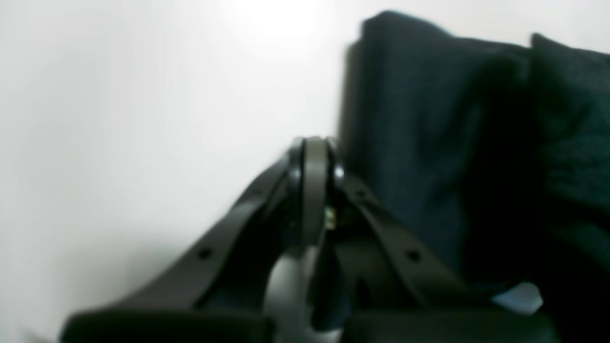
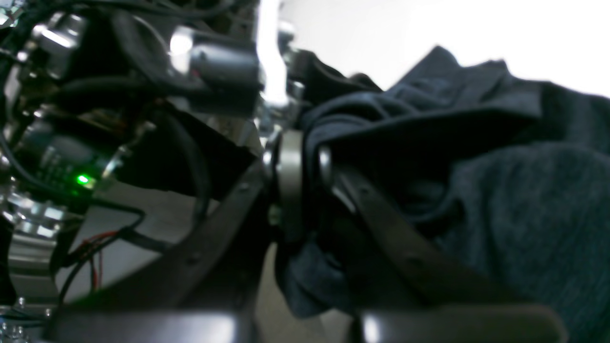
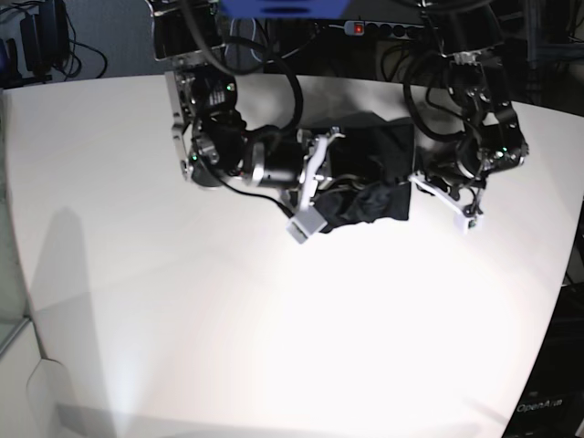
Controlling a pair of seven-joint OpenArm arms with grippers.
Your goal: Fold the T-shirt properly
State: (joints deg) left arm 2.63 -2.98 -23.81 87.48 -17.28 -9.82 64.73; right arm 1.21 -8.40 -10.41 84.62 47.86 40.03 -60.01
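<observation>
The near half of the white desk (image 3: 274, 347) is bare, lit by a bright patch toward its middle. Beyond that, toward the far edge and a little right of centre, the T-shirt (image 3: 370, 182) lies bunched in a dark, partly folded heap, one fold hanging forward toward the near side.

The right end effector (image 2: 305, 186) reaches into the heap from the desk's left side; in its wrist view the fingers are clenched on a gathered fold of the T-shirt (image 2: 500, 190), with cloth bulging above and below the tips. In the base view this right end effector (image 3: 321, 193) sits at the heap's left edge.

The left end effector (image 1: 314, 157) is at the heap's right side, fingers pressed together with nothing visible between them; the T-shirt (image 1: 429, 143) stands just beside it, and whether it touches the cloth cannot be told. From the base view the left end effector (image 3: 461, 203) hangs close to the garment's right edge.
</observation>
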